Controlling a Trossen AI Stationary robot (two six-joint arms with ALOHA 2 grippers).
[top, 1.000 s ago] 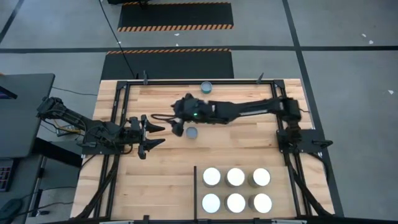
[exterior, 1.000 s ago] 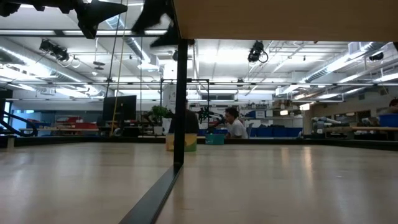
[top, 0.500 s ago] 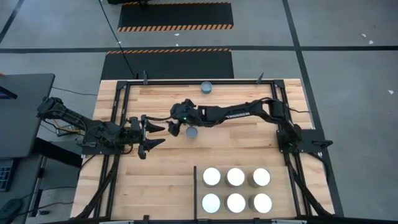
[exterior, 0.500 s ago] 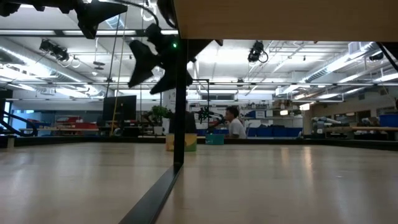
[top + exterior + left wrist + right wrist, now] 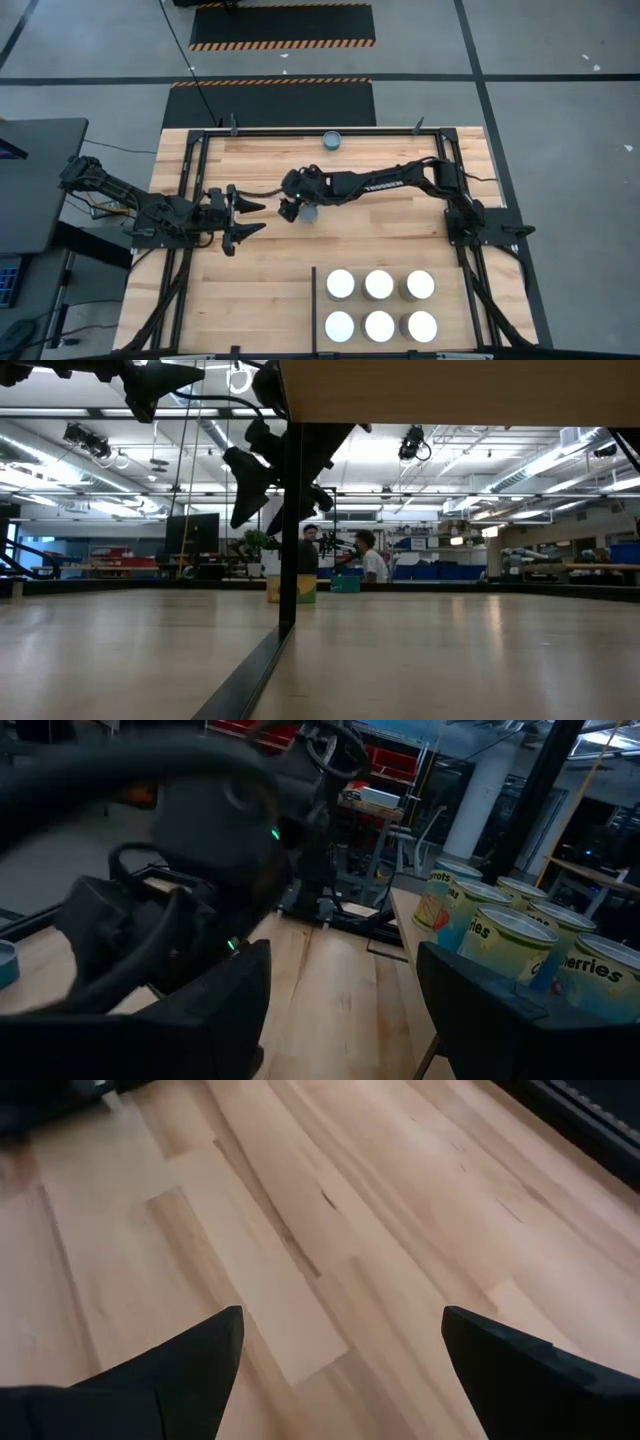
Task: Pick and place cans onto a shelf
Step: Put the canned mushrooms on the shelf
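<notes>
Risk: hovering right over a loose can (image 5: pixel 309 213) w/ right gripper (image 5: pixel 288 210), jaws spread wide, nothing clamped. Can sitting just beside and partly under the fingers, only its edge hidden by the wrist in high view; not showing between the fingers (image 5: pixel 150 1380) in right wrist view, only bare table wood (image 5: pixel 330 1230). Possibly coming down off-centre, clipping the rim and tipping or rolling the can. Waiting nearby: left gripper (image 5: pixel 245 218), jaws apart, empty, pointing at the right one, so risking arm-to-arm contact. Standing well clear of both jaws: 6 cans (image 5: pixel 379 304) filling shelf (image 5: pixel 314 300) in 2 rows of 3; 1 more can (image 5: pixel 331 141) at the table's far edge.
</notes>
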